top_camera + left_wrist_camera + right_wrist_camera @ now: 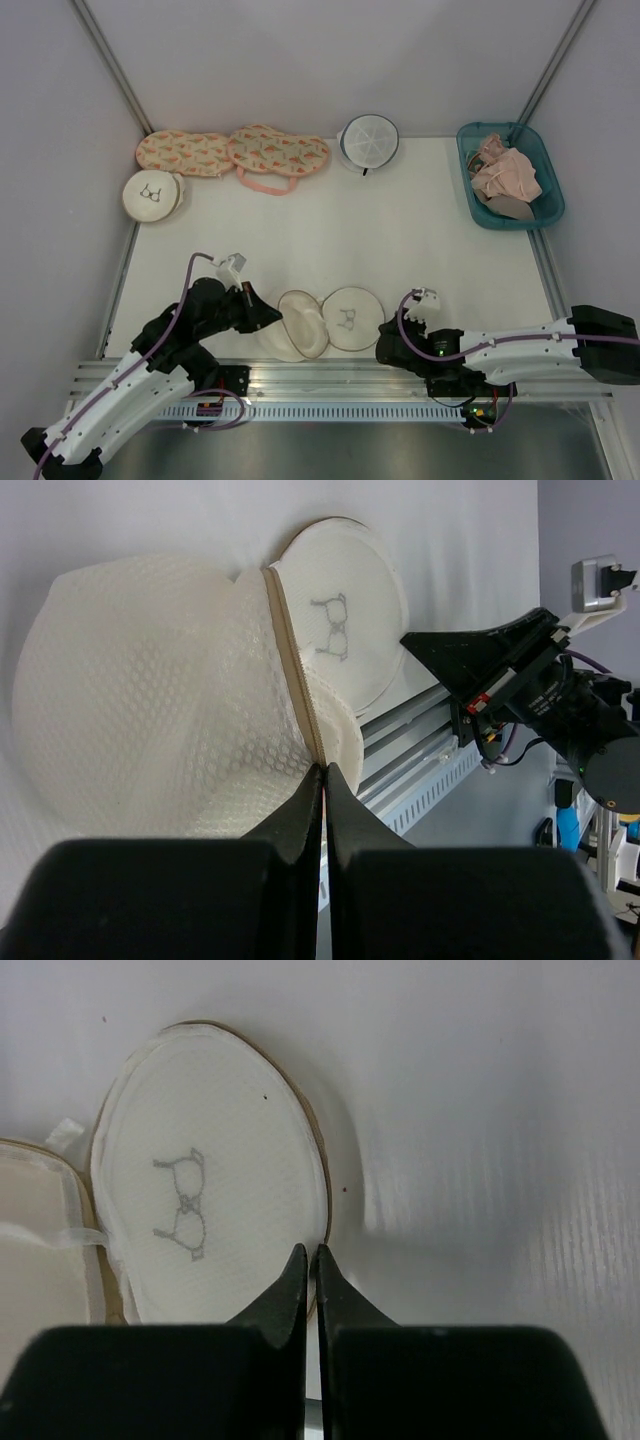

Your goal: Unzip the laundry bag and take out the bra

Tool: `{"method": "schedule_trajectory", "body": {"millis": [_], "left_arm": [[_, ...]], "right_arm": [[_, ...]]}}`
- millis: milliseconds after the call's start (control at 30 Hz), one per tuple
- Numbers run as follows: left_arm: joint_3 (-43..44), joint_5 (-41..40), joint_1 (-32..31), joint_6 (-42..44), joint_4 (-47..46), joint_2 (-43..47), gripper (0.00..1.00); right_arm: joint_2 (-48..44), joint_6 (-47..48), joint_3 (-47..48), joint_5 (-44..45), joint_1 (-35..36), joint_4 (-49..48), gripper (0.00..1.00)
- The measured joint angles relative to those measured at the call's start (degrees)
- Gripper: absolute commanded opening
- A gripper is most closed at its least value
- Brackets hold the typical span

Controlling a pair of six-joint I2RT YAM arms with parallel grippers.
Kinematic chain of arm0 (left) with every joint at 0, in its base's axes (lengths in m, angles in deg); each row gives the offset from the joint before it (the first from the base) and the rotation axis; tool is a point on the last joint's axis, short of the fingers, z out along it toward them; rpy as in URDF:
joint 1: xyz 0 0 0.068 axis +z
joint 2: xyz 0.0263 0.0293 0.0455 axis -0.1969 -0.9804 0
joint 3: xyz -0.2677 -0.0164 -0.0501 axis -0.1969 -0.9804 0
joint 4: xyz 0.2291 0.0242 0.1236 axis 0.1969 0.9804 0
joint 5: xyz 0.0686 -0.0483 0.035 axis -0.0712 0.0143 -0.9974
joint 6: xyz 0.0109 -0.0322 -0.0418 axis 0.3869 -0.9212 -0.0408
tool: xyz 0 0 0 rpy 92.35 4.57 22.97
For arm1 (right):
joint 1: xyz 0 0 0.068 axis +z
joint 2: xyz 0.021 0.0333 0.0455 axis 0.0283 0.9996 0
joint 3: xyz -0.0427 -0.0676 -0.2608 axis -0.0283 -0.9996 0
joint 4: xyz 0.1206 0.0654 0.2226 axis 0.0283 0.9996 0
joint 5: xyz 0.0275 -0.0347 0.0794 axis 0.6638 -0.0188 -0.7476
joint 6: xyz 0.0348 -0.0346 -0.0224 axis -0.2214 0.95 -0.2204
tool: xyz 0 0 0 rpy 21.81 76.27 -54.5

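**Top view:** The bag point(325, 322) lay unzipped at the near edge of the table point(420, 260). Its two halves were spread side by side, the printed one on the right. The left hand point(270, 318) met its left rim and the right hand point(384, 340) its right rim, though their fingers were too small to read there. The bra point(505, 172) lay bunched in a teal basket point(468, 170) at the far right corner, partly covering a tan garment point(512, 208). Two peach pouches point(230, 152), a mesh bag point(368, 140) and a second cream bag point(152, 195) lined the back of the white table. Pale grey walls point(300, 60) enclosed it.

**Left wrist camera:** The left hand was closed on the zip rim of the bag's mesh-textured half, whose inside was hidden.

**Right wrist camera:** The right hand was closed, its tips at the printed half's rim. Whether any fabric was caught could not be made out. The other half was cut off at the left edge.
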Motion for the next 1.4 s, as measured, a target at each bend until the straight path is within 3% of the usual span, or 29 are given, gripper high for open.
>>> {"method": "schedule_trajectory", "body": {"millis": [233,467,667,700,767,933,1067,1233,1400], "left_arm": [[-5.1,0.3,0.0,-0.6,-6.5,-0.7,0.02],[-6.6,3.1,0.0,-1.1,-20.6,-8.9,0.02],[-4.5,4.9,0.0,-1.0,-31.7,-19.6,0.02],[-4.0,5.0,0.0,-1.1,-32.5,-20.8,0.02],[-3.4,5.5,0.0,-1.1,-33.8,-22.1,0.02],[-3.3,5.8,0.0,-1.2,-35.5,-22.6,0.02],[-3.3,5.9,0.0,-1.7,-35.5,-21.5,0.02],[-3.3,5.9,0.0,-2.1,-34.9,-18.6,0.02],[-3.3,5.8,0.0,-2.1,-33.4,-16.3,0.02]], "right_arm": [[-2.9,4.9,15.2,7.1,0.3,17.1,0.0],[-0.9,7.9,32.8,16.9,0.5,37.5,0.01],[-1.1,7.3,36.4,21.0,0.5,47.0,0.03],[-2.1,6.9,35.3,21.2,0.6,47.1,0.08],[-4.9,6.0,31.1,21.0,0.6,46.6,0.31],[-13.3,5.2,16.9,16.9,0.5,39.8,0.41],[-13.4,4.1,7.6,12.0,0.5,30.4,0.55],[-9.2,3.1,1.4,6.5,0.0,17.8,0.62],[-8.3,2.1,-2.4,3.4,-2.0,7.9,0.55]]}}
